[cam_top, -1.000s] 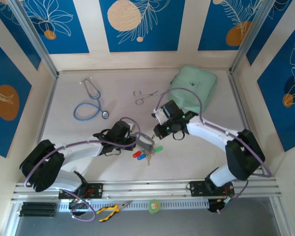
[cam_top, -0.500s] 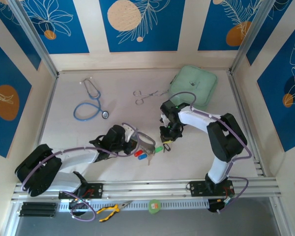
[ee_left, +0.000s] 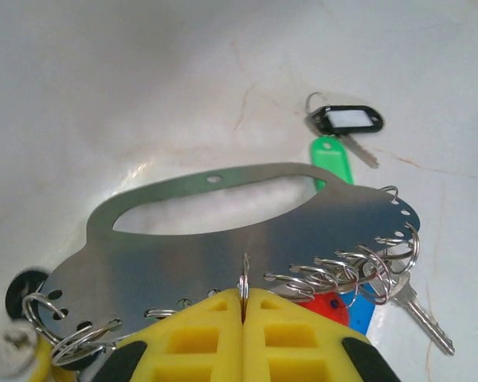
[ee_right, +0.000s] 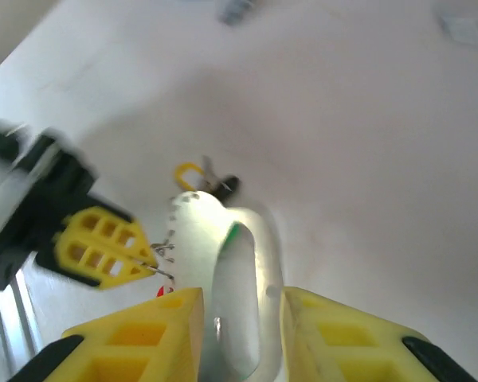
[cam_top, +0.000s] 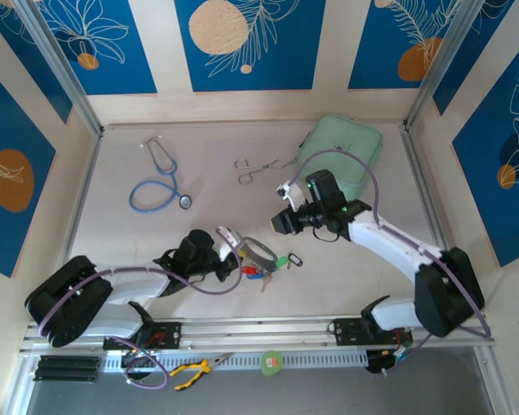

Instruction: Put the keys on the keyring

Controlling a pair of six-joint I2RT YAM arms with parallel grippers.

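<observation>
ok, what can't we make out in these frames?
- Left wrist: red key and blue key heads, mostly behind the keyring plate and the left tool.
- Left wrist: green key lower end, covered by the plate; attached or not, unclear.
- Right wrist: yellow key, motion-blurred.
- Top external: which keys hang on the keyring, too small.

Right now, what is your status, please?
Left claw shut on keyring edge. Right claw open, empty, apart from keyring. Black key lies loose on table, off keyring.
</observation>
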